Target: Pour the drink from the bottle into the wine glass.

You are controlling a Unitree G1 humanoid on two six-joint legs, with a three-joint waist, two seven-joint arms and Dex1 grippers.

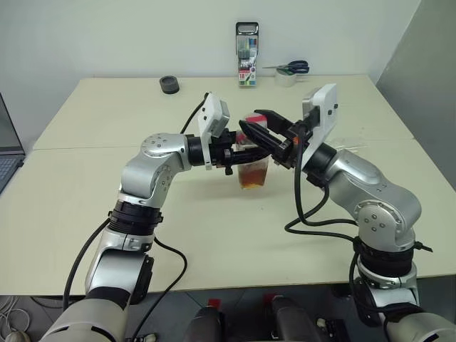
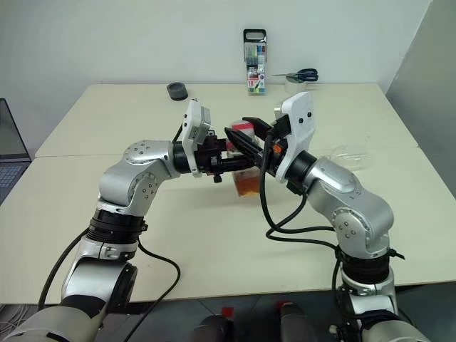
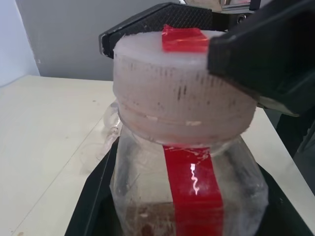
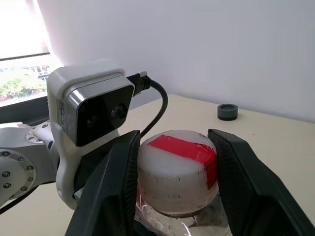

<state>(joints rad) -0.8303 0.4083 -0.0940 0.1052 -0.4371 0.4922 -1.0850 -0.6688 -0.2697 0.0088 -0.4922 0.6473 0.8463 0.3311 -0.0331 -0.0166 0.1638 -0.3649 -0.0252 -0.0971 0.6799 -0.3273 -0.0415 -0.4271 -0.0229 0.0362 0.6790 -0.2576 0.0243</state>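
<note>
At the middle of the head view, both arms meet over the cream tabletop (image 1: 85, 206). The left gripper (image 1: 239, 153) comes in from the left of the frame and is clenched on the bottle (image 1: 254, 171), grasping its clear body just below the cap (image 1: 253, 118). The bottle stands upright at the centre of the frame, with amber drink (image 1: 253, 178) in its lower part and a red strip (image 3: 194, 189) running down its side. The cap looks whitish with a patch of red tape on top.

The right gripper (image 4: 177, 162) reaches in from the right of the frame. Its jaws sit on either side of the cap, close against it, but whether they are already pressing on it cannot be told.

Right of centre, past the right arm, the wine glass (image 2: 350, 152) lies on its side on the tabletop, well apart from the bottle.

Further back, toward the upper left, a small dark ring (image 1: 169, 85) rests on the tabletop. At the far edge, upper centre, a marker case (image 1: 246, 64) stands against the wall, with a roll of tape (image 1: 286, 78) and blue-handled scissors (image 1: 293, 68) just to its right.

At the left edge, a laptop (image 1: 7, 153) shows in part.
</note>
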